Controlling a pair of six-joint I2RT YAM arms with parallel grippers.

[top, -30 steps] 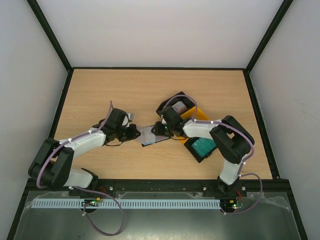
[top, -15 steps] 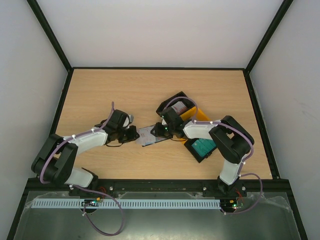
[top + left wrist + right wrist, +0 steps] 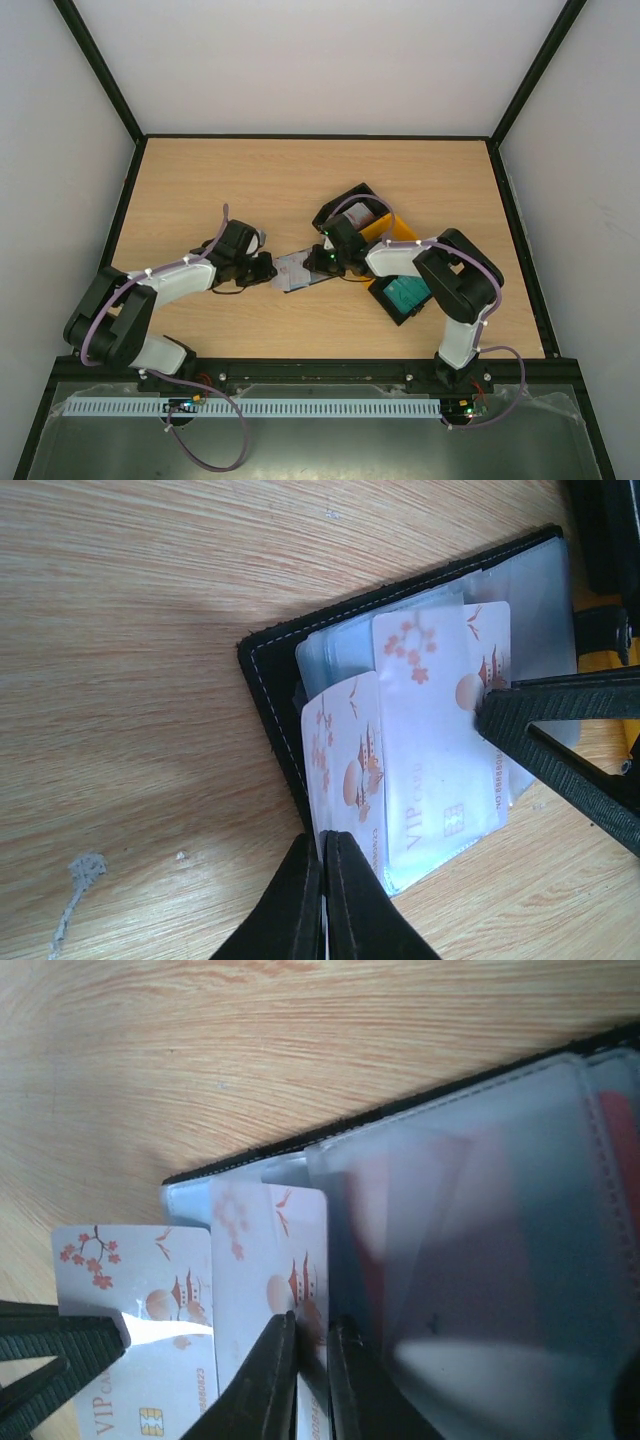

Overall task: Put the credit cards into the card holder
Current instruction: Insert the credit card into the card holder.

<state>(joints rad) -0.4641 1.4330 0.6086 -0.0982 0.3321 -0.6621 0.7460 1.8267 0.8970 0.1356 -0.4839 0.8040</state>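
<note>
The black card holder (image 3: pixel 296 271) lies open on the table between both grippers. In the left wrist view its clear sleeves (image 3: pixel 540 590) face up and two pale pinkish-white credit cards lie on it. My left gripper (image 3: pixel 322 875) is shut on the near edge of the left card (image 3: pixel 345 765). My right gripper (image 3: pixel 308 1345) is shut on the edge of the other card (image 3: pixel 270 1250), the VIP card (image 3: pixel 440 720); one of its fingers (image 3: pixel 560 695) shows in the left wrist view. A reddish card (image 3: pixel 400 1220) shows blurred inside a sleeve.
Joined black and yellow bins (image 3: pixel 385 226) stand just behind the right gripper. A black bin holding teal cards (image 3: pixel 403 293) sits under the right forearm. The black frame rims the table (image 3: pixel 200 180).
The left arm's elbow has shifted a little and its gripper has edged toward the card holder. The right gripper and the holder have hardly moved.
</note>
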